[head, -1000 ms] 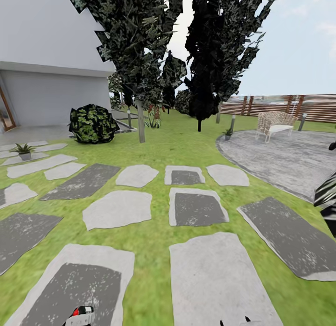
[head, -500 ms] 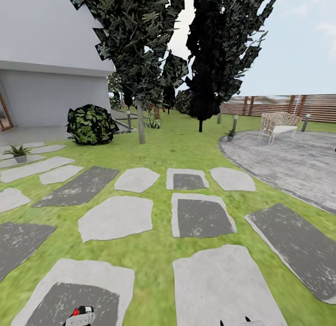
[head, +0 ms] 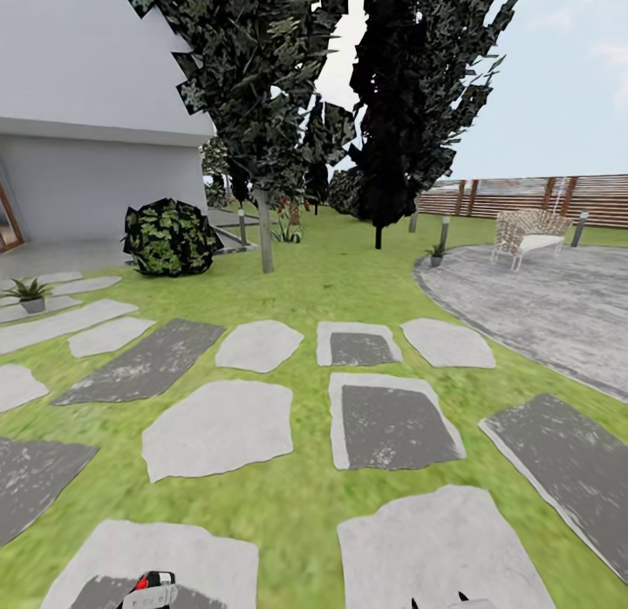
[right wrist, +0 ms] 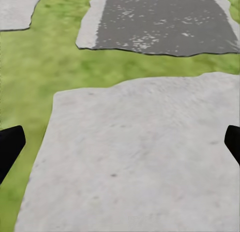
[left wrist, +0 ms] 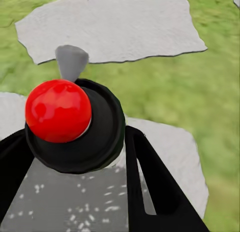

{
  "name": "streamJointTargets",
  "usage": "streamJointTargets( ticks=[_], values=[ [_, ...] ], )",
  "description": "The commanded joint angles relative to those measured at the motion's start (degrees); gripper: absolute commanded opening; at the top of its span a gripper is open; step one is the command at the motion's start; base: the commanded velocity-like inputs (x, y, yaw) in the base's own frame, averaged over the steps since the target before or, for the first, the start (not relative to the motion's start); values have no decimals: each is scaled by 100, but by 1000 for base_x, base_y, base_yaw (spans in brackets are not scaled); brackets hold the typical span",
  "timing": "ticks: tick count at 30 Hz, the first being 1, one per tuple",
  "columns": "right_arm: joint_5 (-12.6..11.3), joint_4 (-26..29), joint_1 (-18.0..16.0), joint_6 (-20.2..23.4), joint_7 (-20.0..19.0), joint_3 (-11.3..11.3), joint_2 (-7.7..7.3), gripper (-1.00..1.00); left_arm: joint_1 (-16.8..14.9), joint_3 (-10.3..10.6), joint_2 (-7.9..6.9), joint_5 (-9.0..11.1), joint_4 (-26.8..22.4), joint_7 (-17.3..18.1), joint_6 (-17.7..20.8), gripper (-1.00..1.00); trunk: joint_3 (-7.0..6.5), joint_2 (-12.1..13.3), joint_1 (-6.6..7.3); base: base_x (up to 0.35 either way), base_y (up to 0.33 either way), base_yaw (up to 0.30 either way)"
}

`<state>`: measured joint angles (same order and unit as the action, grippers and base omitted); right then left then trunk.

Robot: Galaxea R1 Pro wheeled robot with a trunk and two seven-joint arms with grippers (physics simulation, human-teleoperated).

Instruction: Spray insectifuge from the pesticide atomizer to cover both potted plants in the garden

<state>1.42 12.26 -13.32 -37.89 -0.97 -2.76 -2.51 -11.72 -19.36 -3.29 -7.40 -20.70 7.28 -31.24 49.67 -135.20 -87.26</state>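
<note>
Pesticide atomizer (left wrist: 75,124) sits clamped between the two black fingers (left wrist: 155,187) of the left gripper (left wrist: 75,157), its black round head and glossy red ball pressed against them on both sides and a small grey nozzle poking out beyond the ball; in the head view the same atomizer (head: 150,582) shows at the lower edge with its red spot facing up. No brand, label or writing can be read on it. The right gripper (right wrist: 120,142) has its fingers (right wrist: 10,147) spread wide apart with nothing between them, only a pale stepping stone (right wrist: 140,157) lying below the gap. Beyond the fingers of both grippers the garden lawn (head: 296,496) runs on with more grey stepping stones (head: 218,427). Farther off, ahead of the left gripper's side, a potted plant (head: 29,293) with thin green leaves stands in a small grey pot near the stones, and a round dark shrub (head: 170,236) sits beyond it. A second small potted plant (head: 436,256) stands at the edge of the round grey paved patch (head: 541,317), ahead of the right gripper's side. Trees (head: 262,94), a wicker seat (head: 528,234) and a brown slatted fence (head: 523,195) lie farthest away.
</note>
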Motion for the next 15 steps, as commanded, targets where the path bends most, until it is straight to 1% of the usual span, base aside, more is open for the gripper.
streamJointTargets(
  ticks=[1, 15],
  values=[
    [1, -4, -4, -17, 7, -29, -4, 100, -5, -50, 4, -58, 4, 28, -22, -100, 6, -2, -2, 338, 118, 0],
    [3, -4, -4, -15, 8, -32, -4, 100, -5, -44, 4, -58, 4, 28, -23, -100, 6, -2, -2, 339, 112, 0]
  ],
)
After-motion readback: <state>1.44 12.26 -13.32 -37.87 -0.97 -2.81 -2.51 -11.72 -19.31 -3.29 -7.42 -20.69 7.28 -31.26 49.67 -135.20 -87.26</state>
